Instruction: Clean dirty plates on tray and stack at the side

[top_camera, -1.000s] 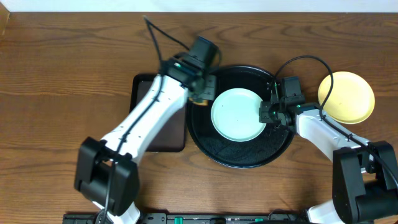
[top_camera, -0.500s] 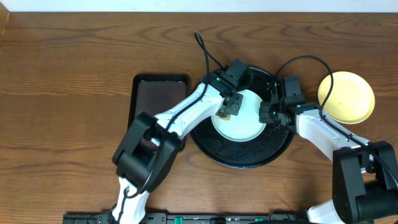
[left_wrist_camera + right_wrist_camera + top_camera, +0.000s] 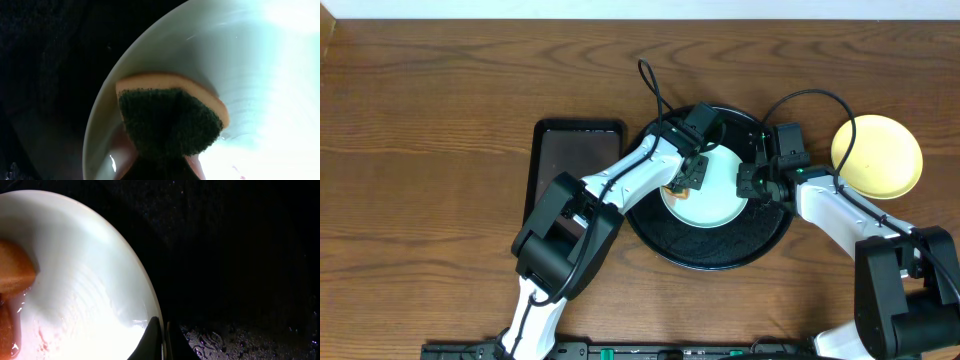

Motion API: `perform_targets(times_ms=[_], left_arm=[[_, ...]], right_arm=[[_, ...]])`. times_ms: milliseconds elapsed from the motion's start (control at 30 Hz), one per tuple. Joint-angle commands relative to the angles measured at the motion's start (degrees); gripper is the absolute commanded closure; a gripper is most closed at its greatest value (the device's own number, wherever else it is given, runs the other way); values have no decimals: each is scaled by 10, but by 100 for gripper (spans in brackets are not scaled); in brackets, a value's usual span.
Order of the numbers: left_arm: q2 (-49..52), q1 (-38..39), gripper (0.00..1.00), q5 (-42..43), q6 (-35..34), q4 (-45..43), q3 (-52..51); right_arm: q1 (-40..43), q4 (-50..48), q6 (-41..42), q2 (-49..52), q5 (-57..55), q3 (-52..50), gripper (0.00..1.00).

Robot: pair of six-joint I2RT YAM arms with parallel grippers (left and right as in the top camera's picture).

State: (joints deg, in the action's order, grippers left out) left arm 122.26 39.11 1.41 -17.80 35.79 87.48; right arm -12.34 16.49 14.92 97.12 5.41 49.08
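A pale mint plate lies in the round black tray. My left gripper is shut on a sponge with an orange body and a dark green scrub face, and presses it on the plate's left part. My right gripper is shut on the plate's right rim, one finger on each side of the edge. A pale yellow plate lies on the table to the right of the tray. The sponge's orange edge shows in the right wrist view.
A rectangular dark brown tray lies left of the black tray. The black tray's floor is wet and speckled. Cables arc over the tray's far rim.
My left arm has swung right from the tray's left rim onto the mint plate with the sponge, then shifted slightly left on it. The right arm has not moved.
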Motion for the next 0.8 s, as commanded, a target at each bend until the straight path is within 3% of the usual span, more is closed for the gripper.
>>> perform_targets(times_ms=[0, 233, 767], left_arm=[[37, -1, 93, 32, 13, 14, -4], [37, -1, 92, 184, 32, 40, -4], [22, 12, 93, 248, 27, 5, 22]], right_arm=[[5, 0, 7, 7, -9, -1, 99], [5, 0, 7, 7, -9, -1, 99], [5, 0, 7, 7, -9, -1, 99]])
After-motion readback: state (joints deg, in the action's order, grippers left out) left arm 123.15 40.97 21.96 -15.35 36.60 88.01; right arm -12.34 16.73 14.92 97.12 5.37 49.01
